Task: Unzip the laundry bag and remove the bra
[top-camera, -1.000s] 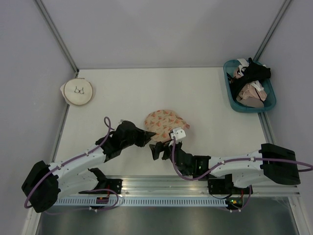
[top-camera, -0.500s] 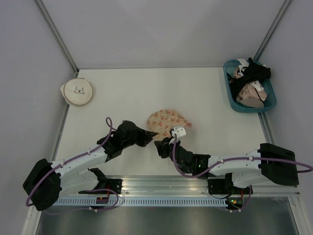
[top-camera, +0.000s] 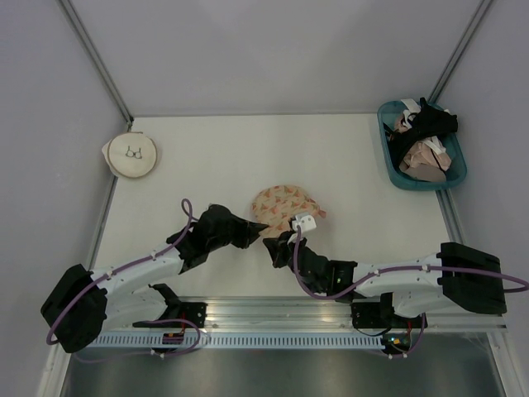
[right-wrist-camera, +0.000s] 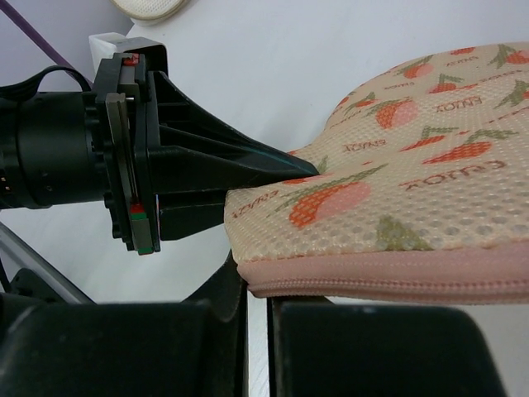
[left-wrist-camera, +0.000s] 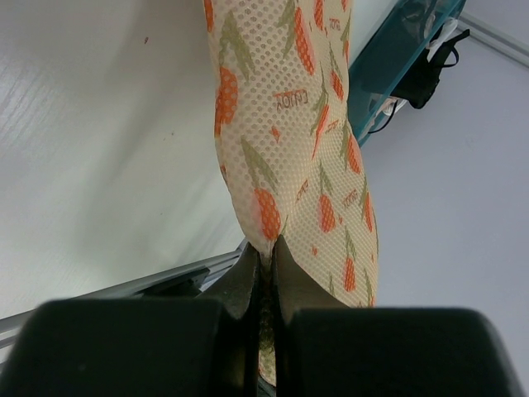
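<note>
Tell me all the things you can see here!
laundry bag: one, peach with orange-pink prints and a pink edge, middle of the table, near side
round pouch: one, cream with a bra drawing, far left of the table
basket: one, teal, far right corner
clothes: a pile, too tangled to count, black, beige-pink and white, in the basket
table: one, white, under everything
left tool: one, black, shut on the laundry bag's left end
right tool: one, black, shut at the laundry bag's pink edge
</note>
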